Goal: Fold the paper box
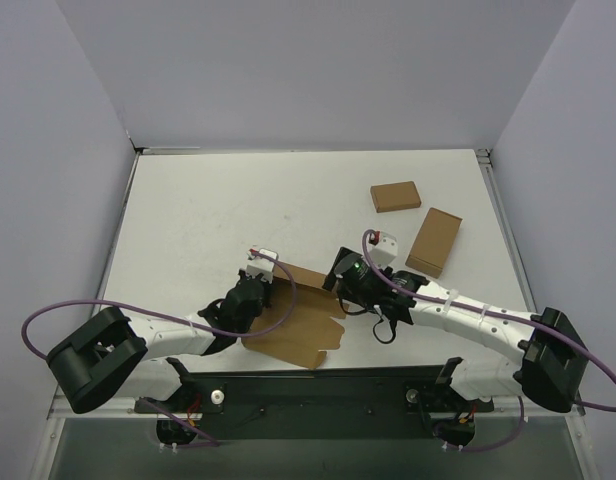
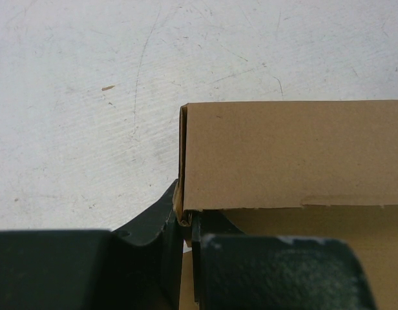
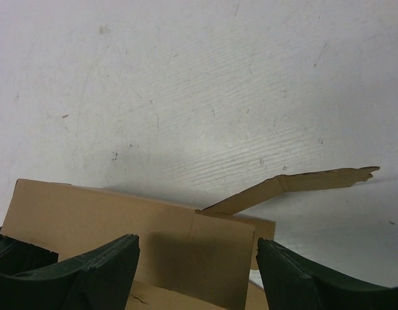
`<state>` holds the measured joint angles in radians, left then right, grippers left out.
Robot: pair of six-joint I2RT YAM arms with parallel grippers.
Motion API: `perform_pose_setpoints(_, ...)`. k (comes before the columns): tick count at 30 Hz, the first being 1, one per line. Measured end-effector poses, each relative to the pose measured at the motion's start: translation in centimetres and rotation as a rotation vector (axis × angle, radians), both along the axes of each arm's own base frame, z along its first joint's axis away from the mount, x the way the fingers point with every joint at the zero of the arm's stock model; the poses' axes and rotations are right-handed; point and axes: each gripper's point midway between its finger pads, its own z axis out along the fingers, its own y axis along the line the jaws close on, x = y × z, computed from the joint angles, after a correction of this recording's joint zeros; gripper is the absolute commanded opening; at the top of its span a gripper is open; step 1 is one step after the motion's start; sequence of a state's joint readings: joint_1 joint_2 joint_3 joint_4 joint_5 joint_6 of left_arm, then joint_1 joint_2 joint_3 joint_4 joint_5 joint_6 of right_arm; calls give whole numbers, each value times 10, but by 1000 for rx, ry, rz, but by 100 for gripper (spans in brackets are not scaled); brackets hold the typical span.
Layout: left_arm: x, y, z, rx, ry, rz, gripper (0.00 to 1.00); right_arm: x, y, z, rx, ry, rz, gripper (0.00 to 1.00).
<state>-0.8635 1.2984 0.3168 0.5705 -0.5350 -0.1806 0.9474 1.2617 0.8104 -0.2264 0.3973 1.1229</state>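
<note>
Risk 1: L gripper (image 2: pixel 186 219) has only a thin bite on the paper box (image 2: pixel 289 155). Jaws are nearly together, pinching the low corner of the upright doubled wall at 6 o'clock in the L wrist view. Any pull or twist by the other arm likely slips the card out, and the wall would spring flat again. A harder squeeze could crush that corner.

Risk 2: R gripper (image 3: pixel 198 258) stands wide apart. One finger is at 7 o'clock and one at 5 o'clock in its own view, with a box panel between them. It holds nothing, and contact w/ the card can't be told. If it closes or pushes down off the crease, the panel prob. buckles instead of folding.

Risk 3: the loose flap (image 3: pixel 289 187) is lifted off the table, pointing toward 3 o'clock, its tip ragged. It could snag on the R finger or tear further if dragged.

Box location, top view: half-formed, at 6 o'clock on the table (image 1: pixel 188 220), just in front of the arm bases. L gripper is at its 10 o'clock corner, R at approx 2 o'clock.

Two small boxes (image 1: pixel 395 196) (image 1: pixel 434 242) lie at 1–2 o'clock from it. They're well apart from the box, though the nearer one sits close to the R arm, so a wide swing might knock it.
</note>
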Motion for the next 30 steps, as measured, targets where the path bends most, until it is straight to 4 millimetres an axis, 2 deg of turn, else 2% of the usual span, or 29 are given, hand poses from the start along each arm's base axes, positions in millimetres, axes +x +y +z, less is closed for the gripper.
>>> perform_pose_setpoints(6, 0, 0, 0, 0, 0, -1, 0, 2, 7, -2, 53, 9, 13, 73)
perform_pose_setpoints(11, 0, 0, 0, 0, 0, -2, 0, -1, -7, 1, -2, 0, -9, 71)
perform_pose_setpoints(15, 0, 0, 0, 0, 0, -2, 0, -2, -16, 21, -46, -54, -14, 63)
perform_pose_setpoints(19, 0, 0, 0, 0, 0, -2, 0, 3, -9, 49, -18, -105, -6, 54)
perform_pose_setpoints(21, 0, 0, 0, 0, 0, -2, 0, 5, -6, 55, -12, -112, -1, 53)
perform_pose_setpoints(30, 0, 0, 0, 0, 0, -2, 0, 4, 8, 42, -10, -66, 35, 50)
